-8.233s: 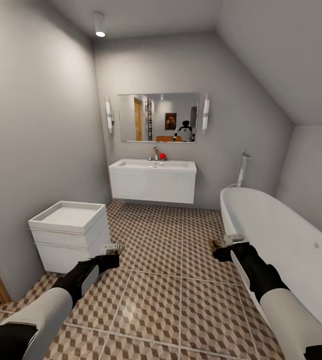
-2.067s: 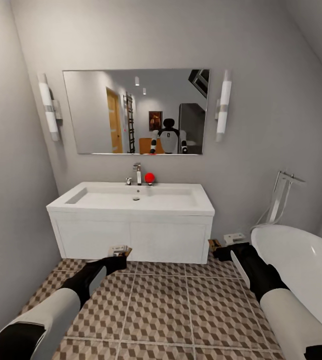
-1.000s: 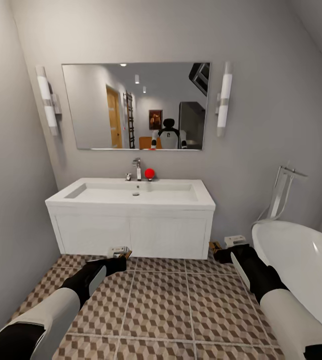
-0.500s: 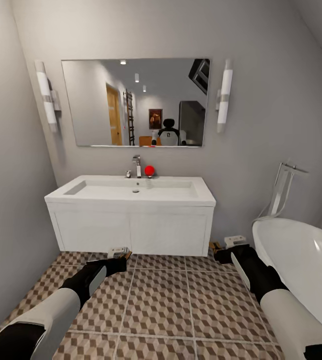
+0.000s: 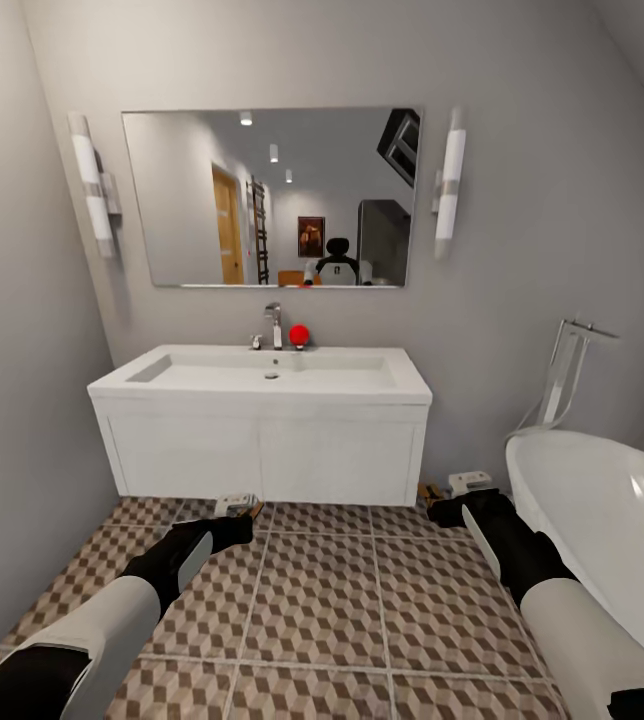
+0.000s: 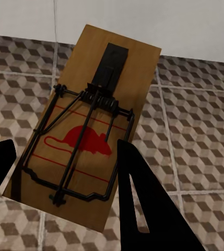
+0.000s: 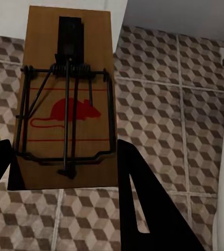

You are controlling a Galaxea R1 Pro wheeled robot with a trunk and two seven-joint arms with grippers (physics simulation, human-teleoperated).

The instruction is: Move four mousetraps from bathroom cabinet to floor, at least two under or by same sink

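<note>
Left gripper (image 6: pixel 65 167) clamps one mousetrap (image 6: pixel 85 130); right gripper (image 7: pixel 65 167) clamps another mousetrap (image 7: pixel 67 99); both hang before the sink (image 5: pixel 262 385), not yet floored.

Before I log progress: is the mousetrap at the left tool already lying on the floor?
No: in the left wrist view the mousetrap sits between the left tool's fingers, above the tiled floor.

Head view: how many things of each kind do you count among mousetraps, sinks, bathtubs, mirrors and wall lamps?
Mousetraps: 2
Sink: 1
Bathtub: 1
Mirror: 1
Wall lamps: 2
Total: 7
</note>
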